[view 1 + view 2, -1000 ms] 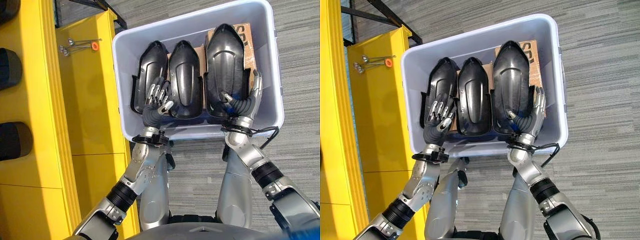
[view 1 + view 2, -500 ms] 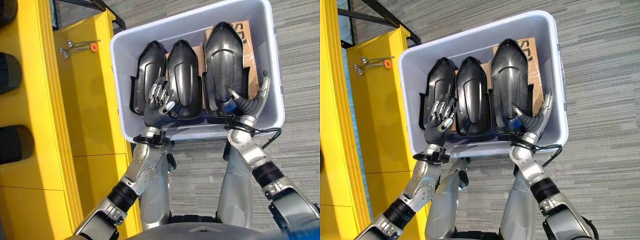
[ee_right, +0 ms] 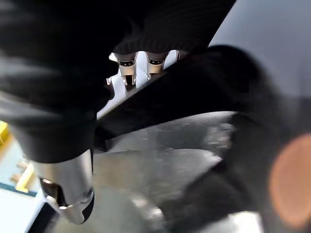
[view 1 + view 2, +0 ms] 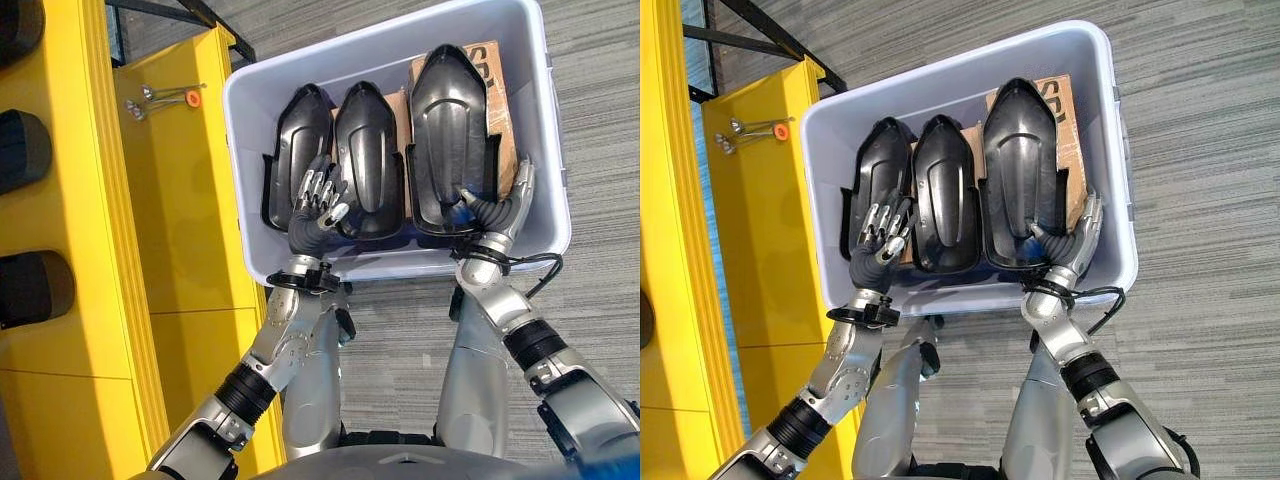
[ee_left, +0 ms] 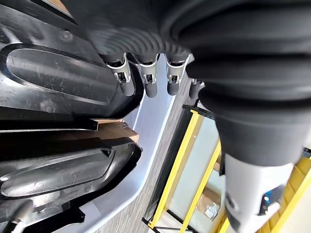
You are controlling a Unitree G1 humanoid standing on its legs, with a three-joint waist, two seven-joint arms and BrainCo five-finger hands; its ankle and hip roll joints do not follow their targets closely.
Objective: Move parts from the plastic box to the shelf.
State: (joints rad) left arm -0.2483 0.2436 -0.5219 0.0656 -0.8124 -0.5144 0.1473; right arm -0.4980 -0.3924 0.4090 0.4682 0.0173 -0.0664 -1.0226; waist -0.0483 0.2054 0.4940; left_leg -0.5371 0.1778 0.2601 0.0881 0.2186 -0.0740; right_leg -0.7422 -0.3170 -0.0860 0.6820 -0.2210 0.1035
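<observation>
Since a second ago the right hand (image 4: pixel 497 208) has moved only slightly at the large part's lower right edge, while the left hand (image 4: pixel 316 203) stays where it was. The right hand's fingers (image 4: pixel 524 180) run straight up between the large black part (image 4: pixel 450 130) and the right wall of the plastic box (image 4: pixel 250 180), and its thumb (image 4: pixel 468 198) lies on the part's lower right corner; nothing is lifted, and whether the part is actually pinched cannot be told. The left hand's fingers (image 4: pixel 318 186) are loosely bent and rest on the seam between the left black part (image 4: pixel 297 150) and the middle black part (image 4: pixel 366 150), holding neither.

All three parts lie side by side in the box, points toward its far wall, the large one at the right. A brown cardboard sheet (image 4: pixel 497 95) lies under them with dark lettering at the far right corner, mostly covered by the large part. The yellow shelf (image 4: pixel 170 200) stands against the box's left wall, with a few small metal pins (image 4: pixel 160 95) on its far end. Dark rounded things on its left tier are cut off by the picture's edge.
</observation>
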